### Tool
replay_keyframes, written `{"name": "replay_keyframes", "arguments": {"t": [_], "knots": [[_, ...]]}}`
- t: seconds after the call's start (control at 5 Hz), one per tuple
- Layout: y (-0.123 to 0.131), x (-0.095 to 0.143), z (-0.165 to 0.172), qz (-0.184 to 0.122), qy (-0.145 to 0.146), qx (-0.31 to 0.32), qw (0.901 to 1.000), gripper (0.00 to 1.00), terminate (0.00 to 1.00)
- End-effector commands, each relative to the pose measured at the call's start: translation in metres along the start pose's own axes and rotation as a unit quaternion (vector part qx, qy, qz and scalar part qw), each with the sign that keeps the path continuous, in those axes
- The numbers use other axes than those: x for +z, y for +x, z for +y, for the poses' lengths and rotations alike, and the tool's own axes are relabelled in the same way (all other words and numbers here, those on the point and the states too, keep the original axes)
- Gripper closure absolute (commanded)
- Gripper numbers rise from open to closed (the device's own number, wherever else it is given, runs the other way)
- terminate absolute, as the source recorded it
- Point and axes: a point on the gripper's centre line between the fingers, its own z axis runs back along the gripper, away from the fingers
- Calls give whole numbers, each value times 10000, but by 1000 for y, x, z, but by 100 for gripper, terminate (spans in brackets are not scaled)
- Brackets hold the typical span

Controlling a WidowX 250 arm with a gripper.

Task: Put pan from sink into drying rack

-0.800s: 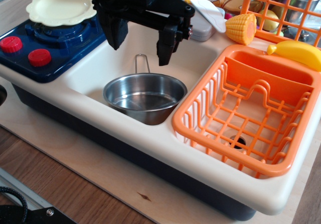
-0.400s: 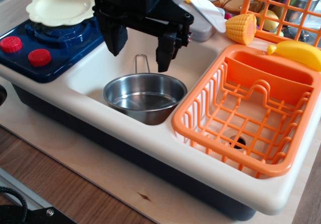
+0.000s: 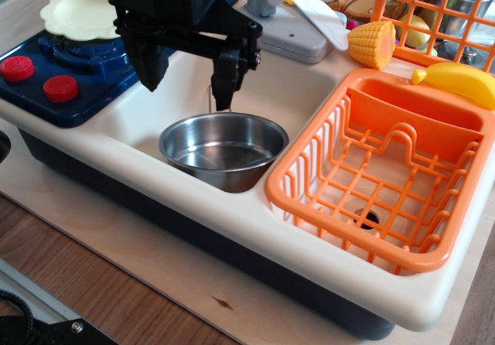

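The shiny steel pan [image 3: 223, 148] sits in the cream sink [image 3: 147, 109], near its front right corner. Its wire loop handle points to the back and is mostly hidden behind my right finger. My black gripper [image 3: 188, 88] hangs open above the sink, just behind and left of the pan. Its right fingertip [image 3: 223, 97] is close over the pan's back rim. The left finger [image 3: 151, 70] is over the sink's left side. The orange drying rack [image 3: 387, 167] lies to the right of the pan and holds nothing.
A blue stove [image 3: 77, 66] with red knobs [image 3: 60, 88] and a cream plate [image 3: 81, 8] stands at the left. A grey faucet block [image 3: 290, 39], toy corn [image 3: 371, 43], a yellow banana [image 3: 456, 80] and an upright orange wire basket [image 3: 433, 12] stand behind the rack.
My gripper has moved left and slightly toward the pan's back rim, staying open. The pan has not moved.
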Motion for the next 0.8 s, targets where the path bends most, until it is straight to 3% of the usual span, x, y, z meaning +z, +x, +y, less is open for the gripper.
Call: {"name": "replay_keyframes", "arguments": {"t": [0.0, 0.2, 0.6], "knots": [[3, -9, 4, 67, -83, 364, 9993, 0, 0], [-3, -19, 7, 15, 20, 544, 9985, 0, 0], [-10, -39, 9, -232, -63, 645, 9976, 0, 0]]}}
